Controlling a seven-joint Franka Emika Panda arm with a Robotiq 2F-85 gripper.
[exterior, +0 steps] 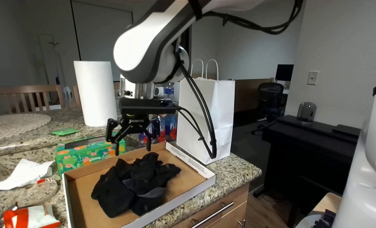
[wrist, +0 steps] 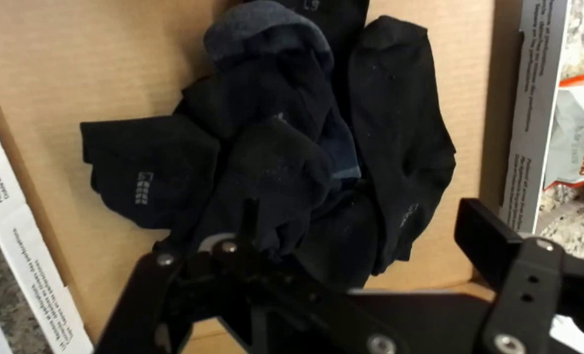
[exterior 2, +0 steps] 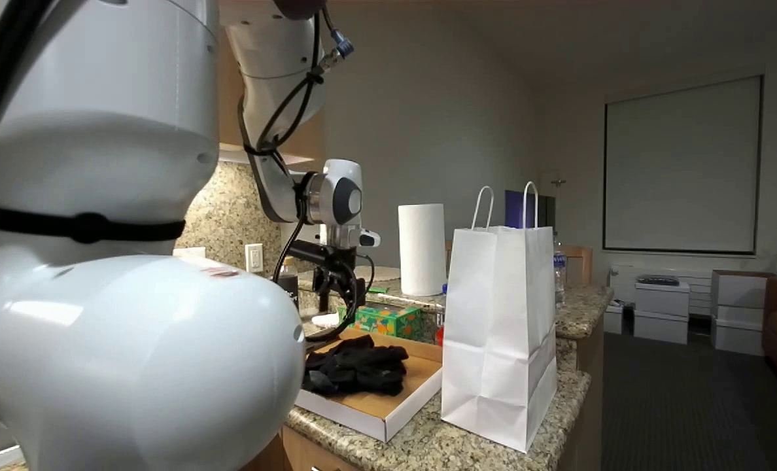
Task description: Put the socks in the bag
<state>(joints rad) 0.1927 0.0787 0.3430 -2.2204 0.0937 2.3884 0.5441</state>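
A pile of black socks (exterior: 137,183) lies in a shallow cardboard box (exterior: 191,160) on the granite counter. The socks also show in an exterior view (exterior 2: 356,367) and fill the middle of the wrist view (wrist: 282,147), some with grey or blue parts. A white paper bag (exterior: 207,117) with two handles stands upright beside the box; it also shows in an exterior view (exterior 2: 496,327). Its inside is hidden. My gripper (exterior: 133,148) points down above the socks, fingers apart with nothing between them. In the wrist view the open jaws (wrist: 365,223) are over the lower part of the pile.
A tissue box (exterior: 90,155) and water bottles (exterior: 166,126) stand behind the cardboard box. A paper towel roll (exterior: 96,95) stands on the raised counter. A Choco-Pie packet (exterior: 31,218) and a crumpled white tissue (exterior: 23,174) lie beside the box.
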